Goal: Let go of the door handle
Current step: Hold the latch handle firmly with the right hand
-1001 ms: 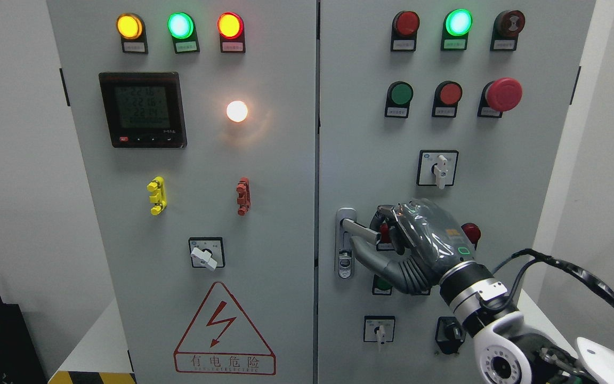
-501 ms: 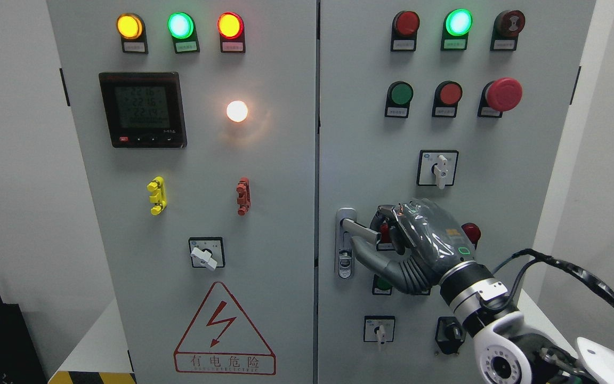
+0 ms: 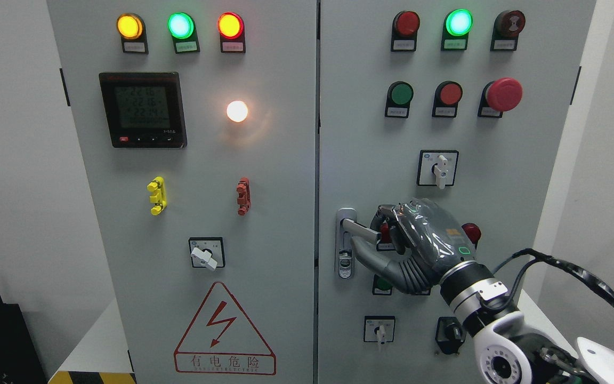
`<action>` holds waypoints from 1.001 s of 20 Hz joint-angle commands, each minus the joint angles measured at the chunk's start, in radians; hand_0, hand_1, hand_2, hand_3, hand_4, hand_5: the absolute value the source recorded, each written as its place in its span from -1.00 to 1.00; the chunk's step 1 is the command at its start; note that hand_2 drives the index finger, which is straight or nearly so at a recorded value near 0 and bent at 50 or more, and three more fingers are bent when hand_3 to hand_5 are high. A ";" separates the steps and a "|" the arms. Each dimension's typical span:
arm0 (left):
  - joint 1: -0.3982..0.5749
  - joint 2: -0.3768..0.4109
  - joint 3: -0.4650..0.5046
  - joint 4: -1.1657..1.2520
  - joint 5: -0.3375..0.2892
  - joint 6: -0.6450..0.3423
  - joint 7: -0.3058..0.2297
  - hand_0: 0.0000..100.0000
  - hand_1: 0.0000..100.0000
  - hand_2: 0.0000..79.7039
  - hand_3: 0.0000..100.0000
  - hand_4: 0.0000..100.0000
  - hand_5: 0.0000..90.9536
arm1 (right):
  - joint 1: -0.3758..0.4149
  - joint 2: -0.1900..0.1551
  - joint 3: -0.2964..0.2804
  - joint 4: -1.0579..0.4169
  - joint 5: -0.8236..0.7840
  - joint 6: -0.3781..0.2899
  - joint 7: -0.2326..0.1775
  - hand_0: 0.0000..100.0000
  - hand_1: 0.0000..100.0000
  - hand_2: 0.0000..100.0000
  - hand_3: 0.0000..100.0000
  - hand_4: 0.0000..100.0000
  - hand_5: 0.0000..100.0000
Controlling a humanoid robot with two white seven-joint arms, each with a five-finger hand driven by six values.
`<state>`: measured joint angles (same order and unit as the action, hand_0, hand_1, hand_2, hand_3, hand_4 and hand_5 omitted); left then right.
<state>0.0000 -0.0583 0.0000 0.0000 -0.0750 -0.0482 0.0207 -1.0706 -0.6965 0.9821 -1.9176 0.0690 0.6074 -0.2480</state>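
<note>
The silver door handle sticks out to the right from its lock plate at the left edge of the cabinet's right door. My right hand, grey and plastic-wrapped, comes in from the lower right. Its fingers curl over the handle's outer end, and the thumb lies stretched along just beneath the handle. The hand is shut on the handle. The left arm does not show in the head view.
The right door carries push buttons, a red mushroom stop button and rotary switches. The left door has a meter display, lamps and a warning triangle. A black cable loops off my right forearm.
</note>
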 commanded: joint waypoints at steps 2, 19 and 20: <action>-0.003 0.000 0.002 0.009 0.000 0.001 -0.001 -0.76 -0.22 -1.00 -1.00 -1.00 -1.00 | 0.001 0.000 0.000 -0.001 0.000 0.000 0.000 -0.24 -0.44 0.39 1.00 1.00 1.00; -0.003 0.000 0.002 0.011 0.001 0.001 -0.001 -0.76 -0.22 -1.00 -1.00 -1.00 -1.00 | 0.005 -0.001 -0.002 -0.003 0.000 0.000 0.000 -0.21 -0.42 0.47 1.00 1.00 1.00; -0.002 0.000 0.002 0.009 0.000 0.001 -0.001 -0.76 -0.22 -1.00 -1.00 -1.00 -1.00 | 0.005 -0.001 -0.002 -0.001 0.000 0.000 0.000 -0.21 -0.42 0.47 1.00 1.00 1.00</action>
<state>0.0000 -0.0583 0.0000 0.0000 -0.0747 -0.0482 0.0207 -1.0658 -0.6975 0.9811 -1.9189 0.0690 0.6074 -0.2491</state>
